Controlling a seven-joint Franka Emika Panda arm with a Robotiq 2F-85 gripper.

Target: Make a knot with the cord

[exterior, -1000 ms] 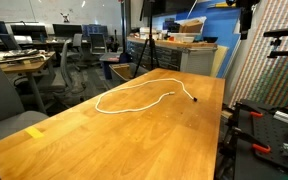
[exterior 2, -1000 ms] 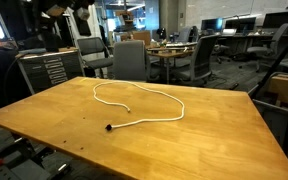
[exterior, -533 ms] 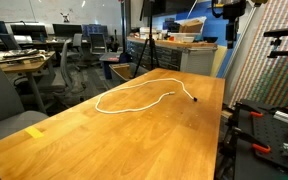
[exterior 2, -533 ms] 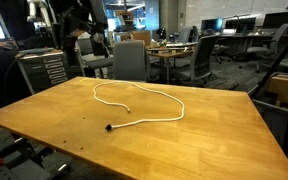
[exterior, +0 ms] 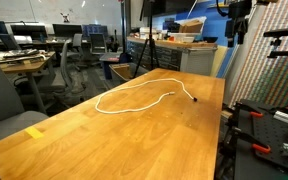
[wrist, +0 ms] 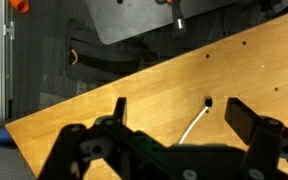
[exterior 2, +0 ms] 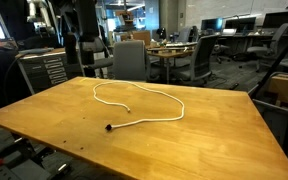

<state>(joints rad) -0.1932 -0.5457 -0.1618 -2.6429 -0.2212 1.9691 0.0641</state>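
**Exterior view.** Broad wooden tabletop (exterior: 104, 140), honey-coloured, glossy, grain bare. Yellow tag (exterior: 36, 131) flat near the left edge. White cord (exterior: 170, 96) in one loose open loop on the far half, unknotted, with its dark tip (exterior: 194, 100) toward the right edge. Gripper (exterior: 238, 32) high over the far right corner, well above the cord; jaw state unreadable from here. Beyond the table, open office with desks and grey chairs (exterior: 69, 50). Patterned panel (exterior: 279, 50) on the right.

**Exterior view, opposite side.** Same tabletop (exterior 2: 214, 140), near corner toward the camera. Cord (exterior 2: 144, 123) across the middle in a wide curve, dark tip (exterior 2: 109, 127) nearest, other end curled inside the loop. Arm (exterior 2: 76, 40) dark against dark clutter, far left, above table level. Grey chair (exterior 2: 132, 60) just behind the far edge; more desks and screens farther off.

**Wrist view.** Looking down from height. Jaws released, fingers (wrist: 246, 118) spread wide, gripping nothing. Gripper (wrist: 174, 102) well above the wood. Table edge on a diagonal, dark floor (wrist: 44, 60) past it. Short stretch of cord (wrist: 194, 126) and dark tip (wrist: 208, 101) on the wood near that edge.
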